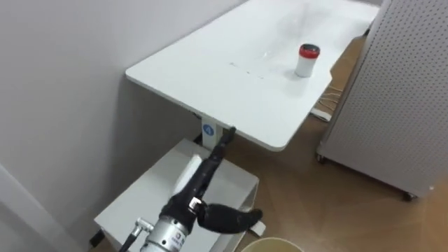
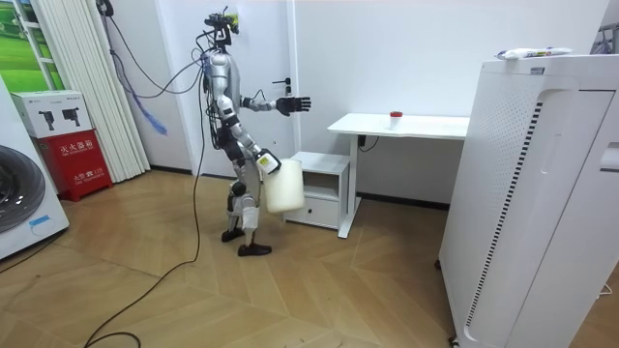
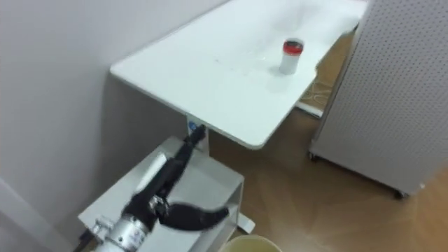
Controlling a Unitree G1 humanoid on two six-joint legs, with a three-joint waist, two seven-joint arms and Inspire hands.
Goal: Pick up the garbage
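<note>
white desk [image 1: 231, 77] w/ rounded corners runs along the wall. the garbage, a red-capped white jar [image 1: 306, 60], stands upright on it twd the far end, nearer the edge that faces the perforated white unit [image 1: 406, 105] than the wall edge. the top around it is bare. a strip of wood floor [image 1: 315, 203] lies open btwn desk edge and unit.

the left hand [image 1: 192, 192] is held out in the air over a low white cabinet [image 1: 150, 185] just short of the desk's near corner. it's released, fingers straight and thumb spread, grasping nothing, well apart from the jar.

in the room view the robot stands on open floor beside the cabinet, facing the desk. a cream bin [image 2: 284, 186] hangs at its hip by the right hand [image 2: 268, 162]; can't tell that hand's grip. the bin's rim shows at the eye view's bottom edge.
</note>
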